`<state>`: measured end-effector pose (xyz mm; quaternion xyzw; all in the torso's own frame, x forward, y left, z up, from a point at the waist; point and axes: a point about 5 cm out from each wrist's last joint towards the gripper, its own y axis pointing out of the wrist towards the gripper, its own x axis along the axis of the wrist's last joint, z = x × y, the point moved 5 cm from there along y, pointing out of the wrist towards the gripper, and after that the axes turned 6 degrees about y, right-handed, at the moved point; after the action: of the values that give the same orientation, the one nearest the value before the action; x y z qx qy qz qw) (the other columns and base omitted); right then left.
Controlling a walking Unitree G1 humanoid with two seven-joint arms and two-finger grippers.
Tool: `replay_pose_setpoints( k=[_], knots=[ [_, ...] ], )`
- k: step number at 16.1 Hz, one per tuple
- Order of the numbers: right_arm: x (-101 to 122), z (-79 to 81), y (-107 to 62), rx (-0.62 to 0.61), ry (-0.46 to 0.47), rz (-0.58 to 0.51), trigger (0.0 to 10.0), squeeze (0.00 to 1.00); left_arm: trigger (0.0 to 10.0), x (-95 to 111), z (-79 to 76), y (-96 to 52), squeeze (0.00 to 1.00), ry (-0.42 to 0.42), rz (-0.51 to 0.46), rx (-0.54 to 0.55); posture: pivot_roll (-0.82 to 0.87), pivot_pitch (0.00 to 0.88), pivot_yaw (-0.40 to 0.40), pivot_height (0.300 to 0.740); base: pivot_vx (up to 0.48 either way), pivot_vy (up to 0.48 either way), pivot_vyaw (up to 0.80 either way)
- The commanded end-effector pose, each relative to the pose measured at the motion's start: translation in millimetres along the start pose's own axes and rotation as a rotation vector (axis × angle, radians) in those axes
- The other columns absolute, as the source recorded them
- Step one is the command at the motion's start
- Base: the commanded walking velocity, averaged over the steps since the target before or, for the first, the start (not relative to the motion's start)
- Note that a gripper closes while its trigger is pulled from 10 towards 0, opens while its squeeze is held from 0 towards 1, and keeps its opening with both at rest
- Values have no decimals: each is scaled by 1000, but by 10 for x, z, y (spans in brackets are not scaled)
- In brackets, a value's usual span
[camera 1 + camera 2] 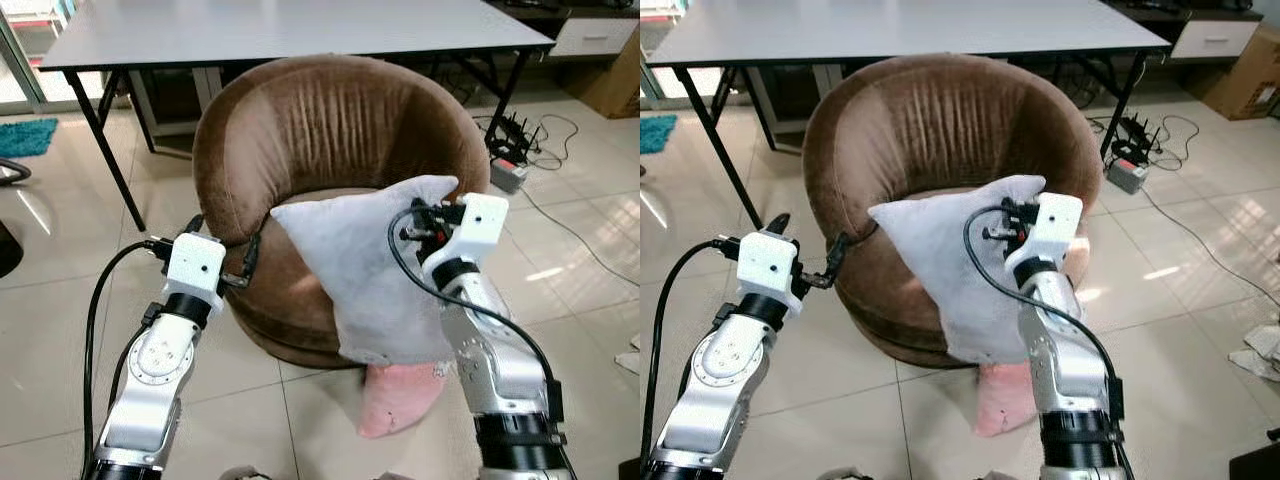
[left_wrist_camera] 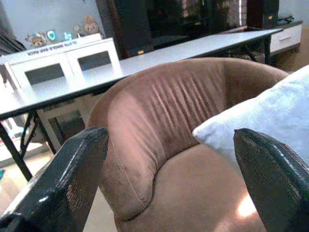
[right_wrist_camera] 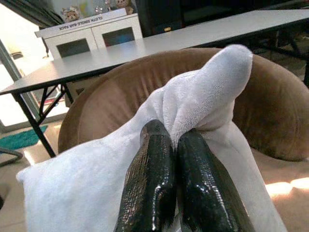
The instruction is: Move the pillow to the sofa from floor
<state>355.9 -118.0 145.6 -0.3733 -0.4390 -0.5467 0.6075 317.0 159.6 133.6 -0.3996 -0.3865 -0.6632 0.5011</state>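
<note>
So you've got the soft pale grey fleece pillow [image 1: 370, 275] pinched by its top corner in the right gripper [image 3: 175, 145]. Both black fingers are squeezed nearly together on a fold of fabric, with the corner bunched up just past the tips. Holding it by a corner like that lets the rest hang, and that's why the pillow droops below the gripper and drapes down in front of the sofa's front edge rather than lying flat.

The round brown velvet tub sofa [image 1: 330, 130] is right ahead of the gripper. The pillow's far corner already reaches in over the seat, but I can't tell if it's actually resting on the cushion. My guess is you're mid-carry: it's off the floor and not yet set down.

Your left gripper [image 2: 171, 179] is spread wide with nothing in it, parked beside the sofa's outer wall. The seat and the near corner of the grey pillow sit between its fingers and just beyond, so it looks ready to steady or catch that corner if you need it.

Below the right gripper and under the hanging pillow there's a pink fluffy cushion [image 1: 398, 395] lying on the tiled floor, against the sofa's base. The grey rectangular table [image 1: 290, 30] stands behind the sofa, so you've only got room to push forward as far as the backrest.
</note>
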Motion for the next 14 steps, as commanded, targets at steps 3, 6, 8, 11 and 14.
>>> replay_pose_setpoints(
  k=[3,6,8,11,14],
  knots=[
    [72,2,44,-4,-38,-25,10000,0,10000,45,-7,18,0,15,-14,-19,78,0,-49,740,381,0,0],
    [20,-33,63,-31,-50,-10,10000,0,10000,40,15,2,0,17,-10,-21,88,0,-52,740,382,0,533],
    [26,-35,70,-31,-38,-12,10000,0,10000,40,14,-7,0,18,-9,-24,91,0,-53,740,379,0,800],
    [-3,27,80,-2,-34,-1,10000,0,10000,31,-9,-18,0,21,-5,-39,93,0,-53,740,381,0,0],
    [-16,4,77,-12,10,-4,10000,0,10000,22,-21,-35,0,22,0,-49,96,0,-48,740,382,0,0]
  ],
)
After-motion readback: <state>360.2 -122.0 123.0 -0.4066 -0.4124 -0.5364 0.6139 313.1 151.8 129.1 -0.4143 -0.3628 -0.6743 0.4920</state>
